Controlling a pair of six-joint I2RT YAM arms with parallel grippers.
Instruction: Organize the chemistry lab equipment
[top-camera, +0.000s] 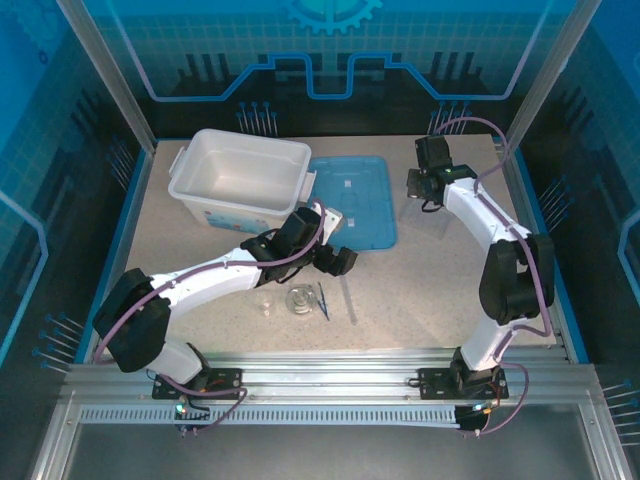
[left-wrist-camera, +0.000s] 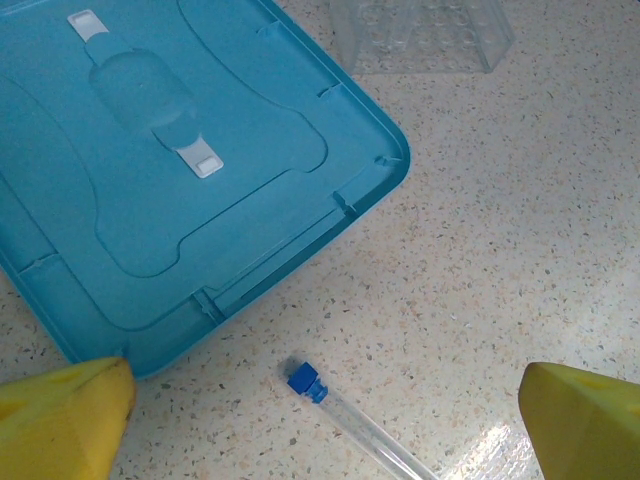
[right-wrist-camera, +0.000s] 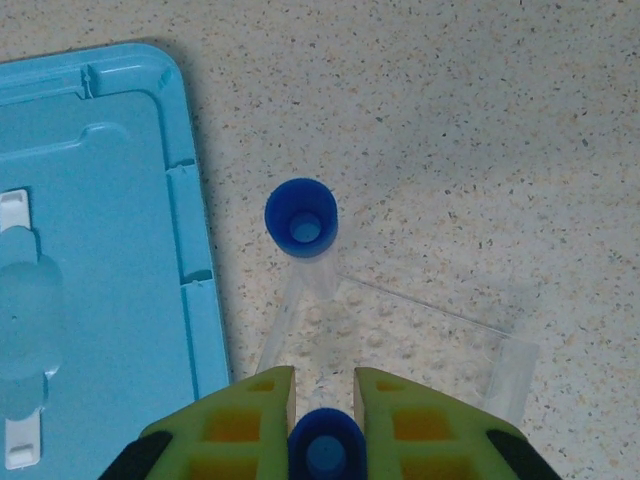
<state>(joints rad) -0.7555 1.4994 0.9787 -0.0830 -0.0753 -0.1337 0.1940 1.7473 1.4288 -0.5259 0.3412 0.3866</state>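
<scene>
My right gripper (right-wrist-camera: 325, 395) is shut on a slim clear tube by its blue cap (right-wrist-camera: 325, 452), right above a clear rack (right-wrist-camera: 430, 340). Another blue-capped tube (right-wrist-camera: 301, 218) stands upright in that rack. My left gripper (left-wrist-camera: 325, 405) hangs open over the table, its yellow fingers (left-wrist-camera: 60, 420) wide apart, with a third blue-capped tube (left-wrist-camera: 308, 383) lying flat between and below them. From above, that tube (top-camera: 348, 298) lies next to the dark-blue tweezers (top-camera: 323, 300), a conical flask (top-camera: 299, 301) and a small beaker (top-camera: 264, 304), just in front of the left gripper (top-camera: 338, 262).
A white plastic bin (top-camera: 240, 185) stands open at the back left. Its light-blue lid (top-camera: 352, 200) lies flat beside it, between the bin and the rack. The right arm (top-camera: 505, 270) curves along the table's right side.
</scene>
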